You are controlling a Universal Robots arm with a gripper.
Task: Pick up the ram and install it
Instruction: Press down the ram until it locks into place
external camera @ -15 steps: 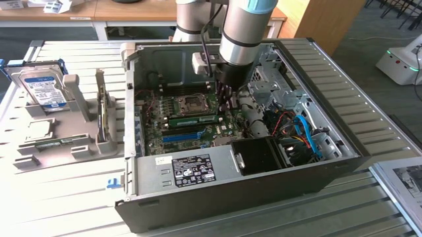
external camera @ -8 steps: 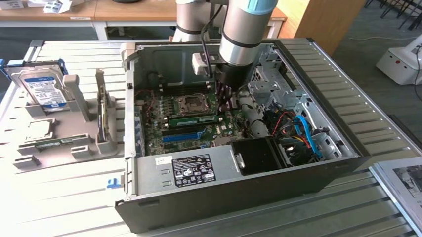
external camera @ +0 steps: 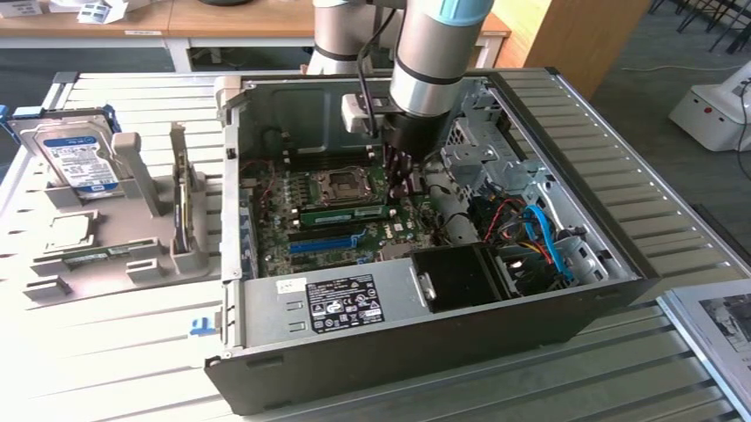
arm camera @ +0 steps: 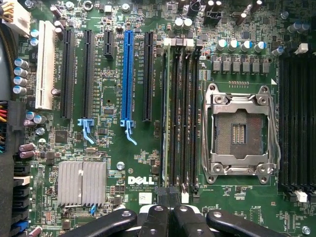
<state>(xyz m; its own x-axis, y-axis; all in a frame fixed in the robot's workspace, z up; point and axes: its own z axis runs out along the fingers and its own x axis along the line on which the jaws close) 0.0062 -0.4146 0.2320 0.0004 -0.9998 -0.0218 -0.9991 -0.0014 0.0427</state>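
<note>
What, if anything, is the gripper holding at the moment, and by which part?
Nothing, it seems: the fingers are shut together with nothing between them, and the ram sits in a slot on the motherboard.

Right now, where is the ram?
The ram stands on the motherboard, between the processor socket and the blue slot, just to the exterior view's left of the gripper.

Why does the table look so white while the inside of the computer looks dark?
Exterior view: strong light washes out the table, and the case shades its own inside. Wrist view: the motherboard is evenly lit, the heatsink glinting.
</note>
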